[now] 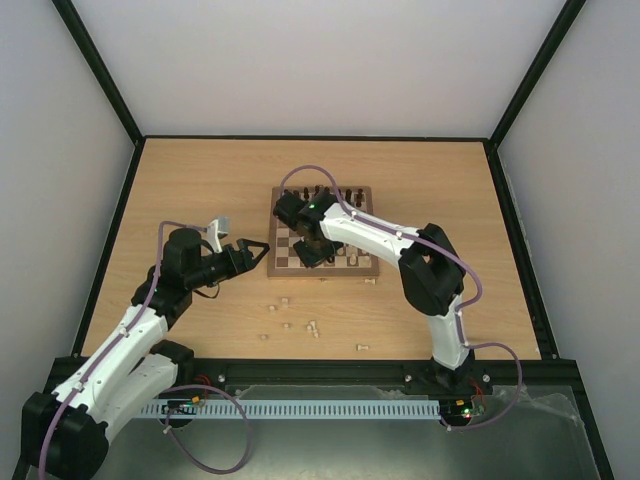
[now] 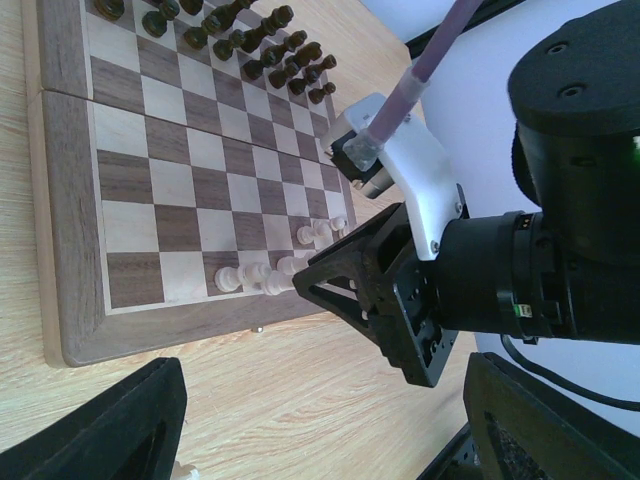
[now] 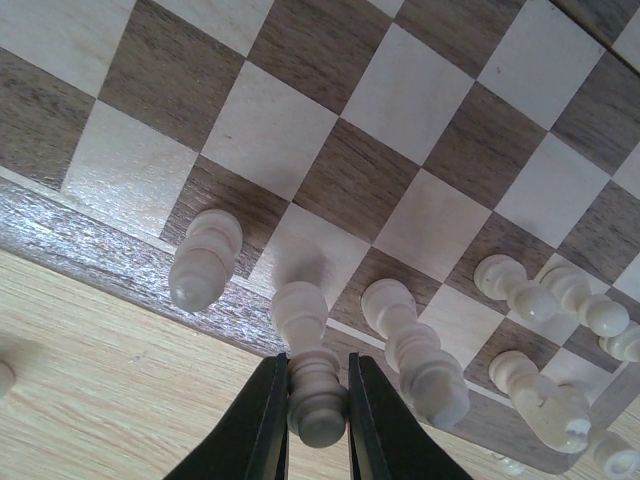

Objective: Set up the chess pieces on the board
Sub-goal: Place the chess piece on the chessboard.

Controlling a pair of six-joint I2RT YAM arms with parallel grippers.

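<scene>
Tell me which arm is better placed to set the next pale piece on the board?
The right arm. The right pincer is shut on a pale piece just over the near row of the board. The left pincer is open, holds nothing and hangs off the board's left side.

Smooth pale-wood chess pieces (image 3: 205, 262), satiny veneered board (image 3: 350, 180), matt wood-grain table (image 3: 100, 400)

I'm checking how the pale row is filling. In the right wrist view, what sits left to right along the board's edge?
Lone pale piece → held pale piece, pinched between the right fingers → next pale piece → cluster of pale pieces at the far right.
</scene>
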